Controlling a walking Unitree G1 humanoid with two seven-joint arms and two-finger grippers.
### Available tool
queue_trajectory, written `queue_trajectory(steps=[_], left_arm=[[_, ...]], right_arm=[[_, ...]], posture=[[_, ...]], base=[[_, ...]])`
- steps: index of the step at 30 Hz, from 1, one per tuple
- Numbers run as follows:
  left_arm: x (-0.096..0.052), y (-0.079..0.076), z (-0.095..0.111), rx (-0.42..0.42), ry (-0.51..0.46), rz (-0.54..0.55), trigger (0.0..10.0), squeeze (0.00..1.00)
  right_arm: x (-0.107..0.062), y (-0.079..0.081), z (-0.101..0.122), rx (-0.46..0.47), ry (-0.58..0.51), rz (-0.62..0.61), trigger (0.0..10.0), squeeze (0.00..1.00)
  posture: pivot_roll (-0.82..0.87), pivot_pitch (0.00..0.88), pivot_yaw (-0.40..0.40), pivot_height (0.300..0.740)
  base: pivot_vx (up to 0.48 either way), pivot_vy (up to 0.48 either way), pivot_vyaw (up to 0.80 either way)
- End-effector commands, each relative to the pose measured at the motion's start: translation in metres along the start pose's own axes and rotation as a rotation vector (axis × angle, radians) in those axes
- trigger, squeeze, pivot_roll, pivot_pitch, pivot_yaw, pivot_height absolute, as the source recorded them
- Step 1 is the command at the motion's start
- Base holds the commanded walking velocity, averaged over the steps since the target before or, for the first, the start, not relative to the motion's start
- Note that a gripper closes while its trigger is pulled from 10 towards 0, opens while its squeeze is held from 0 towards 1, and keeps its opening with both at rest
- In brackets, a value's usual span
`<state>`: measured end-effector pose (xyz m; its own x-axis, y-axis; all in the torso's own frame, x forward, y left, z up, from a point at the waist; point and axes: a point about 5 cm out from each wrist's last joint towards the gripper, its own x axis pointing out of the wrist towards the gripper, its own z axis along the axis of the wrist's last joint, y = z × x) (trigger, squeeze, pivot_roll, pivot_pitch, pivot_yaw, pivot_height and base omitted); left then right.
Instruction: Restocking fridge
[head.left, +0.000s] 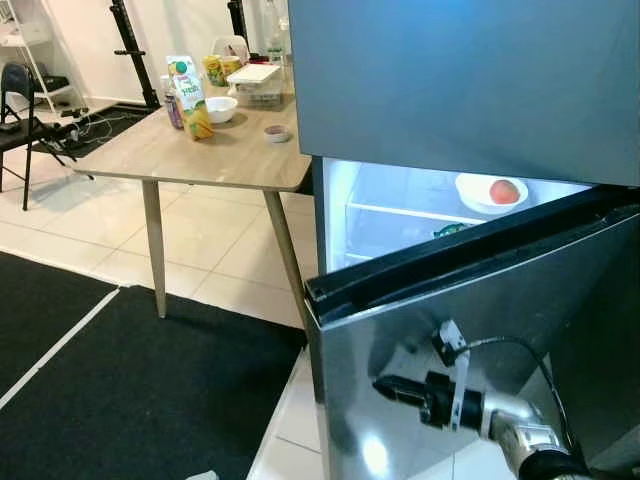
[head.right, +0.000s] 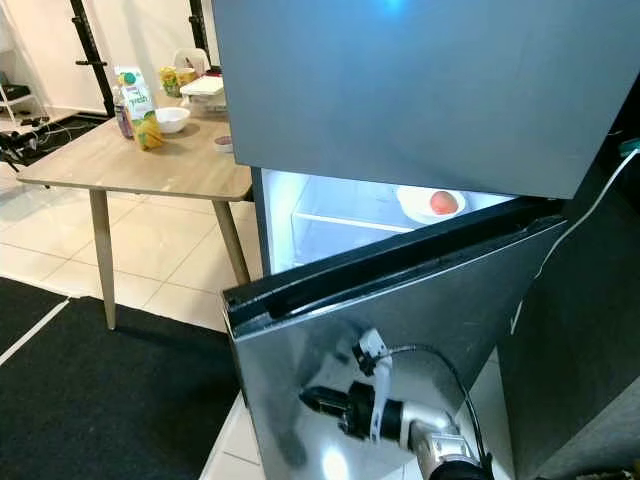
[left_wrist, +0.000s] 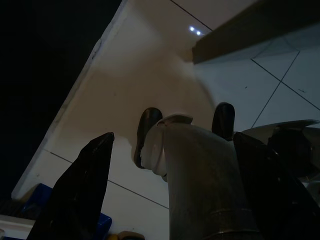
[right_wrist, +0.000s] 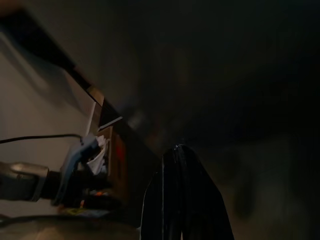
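Note:
The fridge's lower door (head.left: 420, 330) stands partly open, its steel face towards me. Inside the lit compartment, a white bowl (head.left: 478, 193) holding a red-orange fruit (head.left: 504, 191) rests on a glass shelf. My right gripper (head.left: 382, 384) is low against the door's outer face, its black fingers (right_wrist: 179, 200) pressed together and shut, holding nothing. The silver arm in the right wrist view is my left arm. A juice carton (head.left: 187, 95) stands on the wooden table (head.left: 200, 155) to the left. My left gripper (left_wrist: 173, 137) hangs idle and open over floor tiles.
The table also carries a white bowl (head.left: 220, 108), a small dish (head.left: 277, 133), a clear container (head.left: 255, 85) and yellow packs (head.left: 215, 68). A black mat (head.left: 120, 390) covers the floor left of the fridge. The closed upper door (head.left: 460, 80) looms overhead. A chair (head.left: 20, 120) stands far left.

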<state>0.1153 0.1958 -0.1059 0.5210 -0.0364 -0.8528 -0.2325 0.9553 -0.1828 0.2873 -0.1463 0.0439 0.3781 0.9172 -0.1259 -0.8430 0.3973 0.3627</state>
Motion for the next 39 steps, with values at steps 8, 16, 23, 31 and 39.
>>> queue_trajectory(steps=[8,16,23,31,39], left_arm=[[-0.002,0.005,-0.003,0.000,0.006,0.019,10.0,0.00],[-0.002,0.004,-0.004,-0.007,0.006,0.019,10.0,0.00],[-0.002,0.002,-0.007,-0.016,0.010,0.019,10.0,0.00],[-0.002,0.001,-0.008,-0.012,0.011,0.020,10.0,0.00],[-0.001,0.002,-0.004,0.007,0.006,0.024,10.0,0.00]], right_arm=[[0.020,-0.034,0.108,-0.343,-0.182,-0.423,10.0,0.00],[0.015,-0.041,0.159,-0.398,-0.362,-0.633,10.0,0.00],[0.013,-0.041,0.094,-0.320,-0.175,-0.583,10.0,0.00],[-0.005,-0.035,-0.002,-0.147,0.111,-0.649,10.0,0.00],[-0.080,-0.006,-0.118,0.129,0.522,-0.950,10.0,0.00]], posture=[[-0.07,0.000,0.003,0.740],[-0.07,0.000,-0.002,0.740],[-0.07,0.000,-0.009,0.740],[-0.07,0.000,-0.009,0.740],[-0.07,0.000,-0.005,0.740]], base=[[0.000,0.000,0.00],[0.000,0.000,0.00],[0.000,0.000,0.00],[0.000,0.000,0.00],[0.000,0.000,0.36]])
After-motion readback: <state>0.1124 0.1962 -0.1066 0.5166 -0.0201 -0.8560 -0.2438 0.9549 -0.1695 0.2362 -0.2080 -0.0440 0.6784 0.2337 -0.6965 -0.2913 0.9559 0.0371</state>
